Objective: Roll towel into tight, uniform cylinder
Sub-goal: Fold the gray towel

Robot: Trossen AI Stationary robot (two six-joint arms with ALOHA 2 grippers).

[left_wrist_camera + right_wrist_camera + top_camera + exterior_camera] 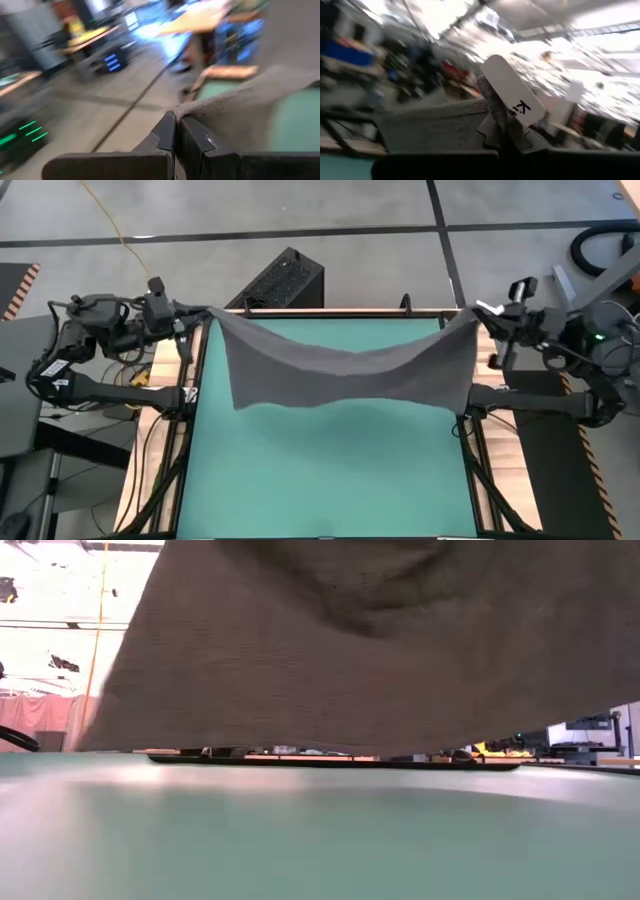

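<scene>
The dark grey towel point(350, 365) hangs spread in the air over the far half of the green mat point(330, 470), sagging in the middle of its upper edge. In the low view the towel point(380, 650) fills most of the picture, and its lower edge hangs clear of the mat point(320, 840). My left gripper point(205, 315) is shut on the towel's far left corner. My right gripper point(478, 315) is shut on its far right corner, where a white tag point(512, 97) sticks up. My left gripper pinches the towel's upper left corner point(187, 112) between its two fingers point(165, 132), coming about level from the table's left side. The cloth runs away from the fingers and hangs below, clear of the mat. My right gripper pinches the towel's upper right corner point(490, 100), beside the white tag, between its two fingers point(495, 132), coming from the table's right side and slanting slightly upward. The cloth hangs below this corner and is lifted off the mat.
A black box point(285, 280) stands on the floor beyond the table's far edge, with a yellow cable point(120, 230) beside it. Black rails point(190, 440) and wooden strips point(145, 470) run along both sides of the mat.
</scene>
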